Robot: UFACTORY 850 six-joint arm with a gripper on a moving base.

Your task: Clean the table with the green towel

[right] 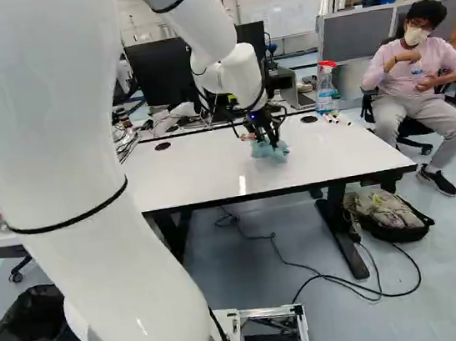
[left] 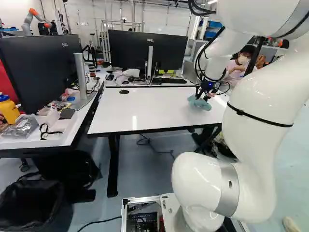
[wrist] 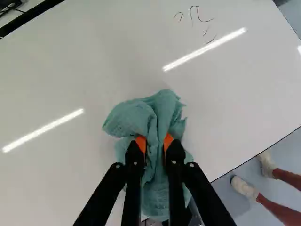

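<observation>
My pincer (wrist: 154, 141) is closed on the green towel (wrist: 164, 110), orange pads (wrist: 168, 141) pressing it from two sides. Towel sits above the right-hand part of the table (right: 203, 174), low to the top; whether it bears down evenly I cannot tell. Pinched near its middle, I judge, so loose folds spread as a soft wiping face and my hard tips keep off the surface. Dark pen marks (wrist: 194, 15) lie on the table, ahead of me and apart from the cloth: likely the next target, wanting light, flat strokes. Spray bottle (right: 326, 89) stands by the table's far edge, perhaps there to keep the wiping path free.
</observation>
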